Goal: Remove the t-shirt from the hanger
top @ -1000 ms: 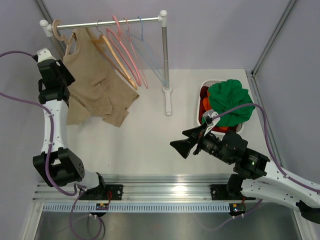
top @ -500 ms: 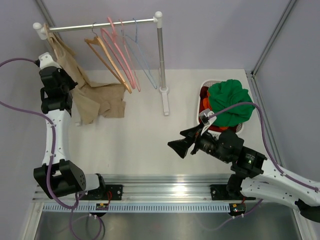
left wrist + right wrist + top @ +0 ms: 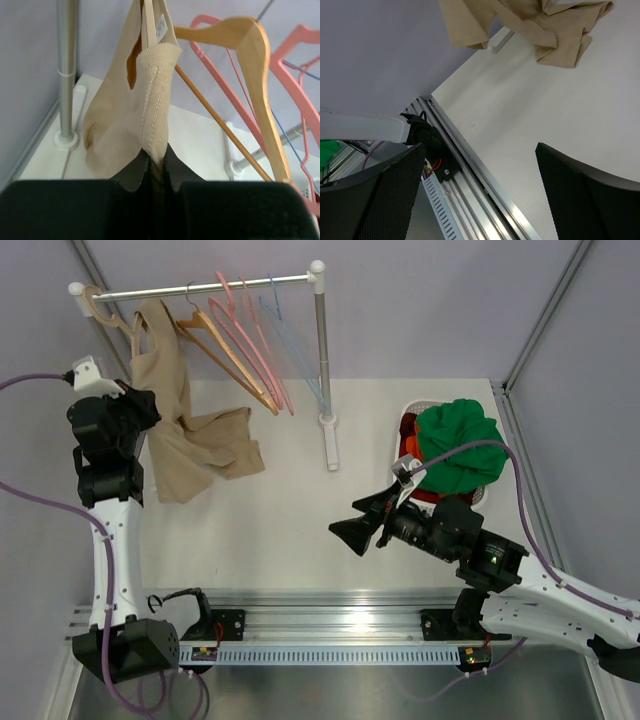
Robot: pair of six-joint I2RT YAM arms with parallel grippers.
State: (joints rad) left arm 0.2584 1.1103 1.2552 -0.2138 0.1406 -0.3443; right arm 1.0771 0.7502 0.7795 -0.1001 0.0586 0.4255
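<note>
The beige t-shirt (image 3: pixel 180 430) hangs from the far left end of the rail and drapes down onto the table. The pale wooden hanger (image 3: pixel 110 316) shows only its hook and one arm at the rail; the rest is inside the shirt. My left gripper (image 3: pixel 140 405) is shut on a stitched edge of the t-shirt (image 3: pixel 135 100), with the fabric pinched between the fingertips (image 3: pixel 172 167). My right gripper (image 3: pixel 358 520) is open and empty, high over the table's middle. The t-shirt's lower folds (image 3: pixel 535 22) show far ahead of my right gripper (image 3: pixel 480 195).
An orange-brown wooden hanger (image 3: pixel 225 345), pink hangers (image 3: pixel 255 340) and a blue wire hanger (image 3: pixel 295 335) hang on the rail (image 3: pixel 220 283). The rack's post (image 3: pixel 322 350) stands mid-table. A white basket (image 3: pixel 404 425) holds a green garment (image 3: pixel 455 445) and red cloth at right.
My left gripper has pulled nearer and slightly right with the shirt edge in it. The rack rocked left. The shirt now stretches from rail to gripper. The right arm edged left.
</note>
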